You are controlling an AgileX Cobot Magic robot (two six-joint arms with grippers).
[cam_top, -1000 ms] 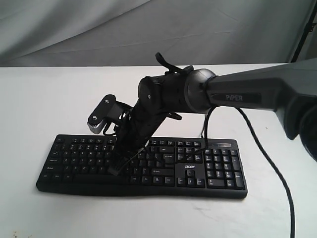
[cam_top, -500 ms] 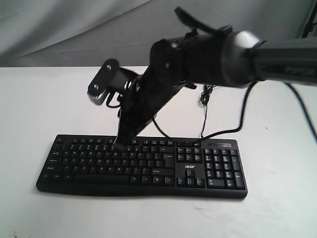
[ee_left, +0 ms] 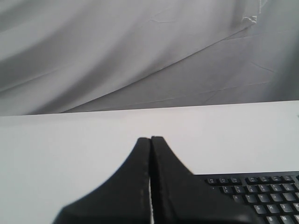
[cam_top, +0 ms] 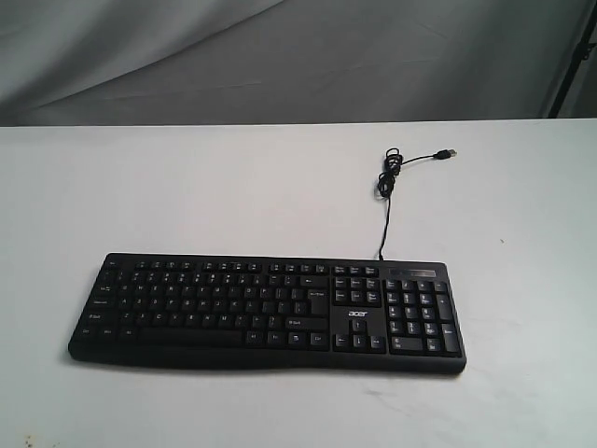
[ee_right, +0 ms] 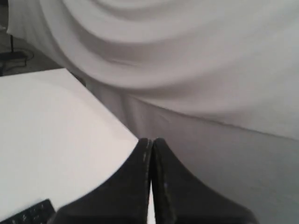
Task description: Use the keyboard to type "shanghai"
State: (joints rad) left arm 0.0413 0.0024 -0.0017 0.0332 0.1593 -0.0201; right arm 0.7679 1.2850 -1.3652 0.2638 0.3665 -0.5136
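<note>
Across the near half of the white table (cam_top: 187,187) lies the keyboard (cam_top: 266,313), flat, with its long axis running side to side in the exterior view. The letter keys (cam_top: 205,303) fill its left and middle, and the number pad (cam_top: 422,317) sits at the right end. Its cable (cam_top: 385,219) leaves the back edge and trails away to a loose plug (cam_top: 450,151).

Neither arm shows in that view, so we take both to be clear of the keys.

We note the left gripper (ee_left: 150,139) with jaws pressed together and nothing between them. Several rows of the keyboard (ee_left: 261,193) show just beyond and beside it.

We find the right gripper (ee_right: 150,141) likewise closed and empty. It points past the table edge toward the grey backdrop (ee_right: 210,56), with only a corner of the keyboard (ee_right: 30,215) in sight.

We judge the left arm the nearer and better aimed. Either must swing down toward the keys.
</note>
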